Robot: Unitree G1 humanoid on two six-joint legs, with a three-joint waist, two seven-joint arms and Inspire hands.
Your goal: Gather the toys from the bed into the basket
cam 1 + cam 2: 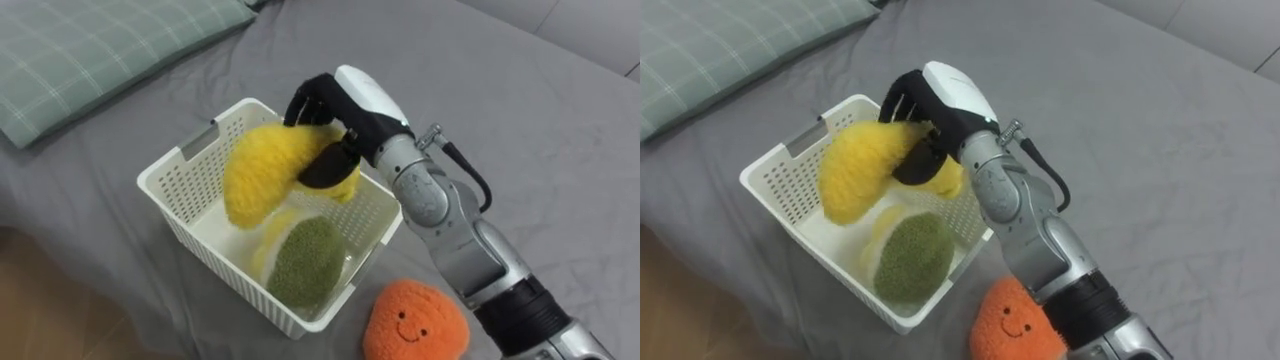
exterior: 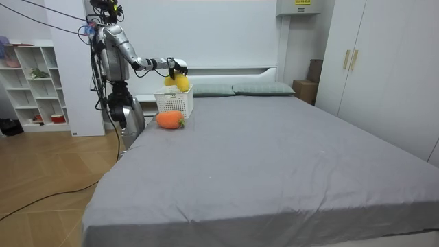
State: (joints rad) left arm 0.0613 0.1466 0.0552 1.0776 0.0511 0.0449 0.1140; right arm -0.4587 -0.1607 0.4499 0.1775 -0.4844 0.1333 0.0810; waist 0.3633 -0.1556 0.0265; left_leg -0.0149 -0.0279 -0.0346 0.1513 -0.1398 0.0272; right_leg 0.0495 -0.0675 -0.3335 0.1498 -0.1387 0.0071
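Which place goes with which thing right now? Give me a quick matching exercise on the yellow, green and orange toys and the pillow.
Things:
1. yellow plush toy
2. green plush toy
3. orange plush toy
4. pillow

Places:
A. on the bed, just outside the basket
B. lying inside the basket
C. gripped by the right hand over the basket
D. on the bed at the eye views' upper left, apart from the basket

Pairs: 1-C, 2-B, 3-A, 4-D
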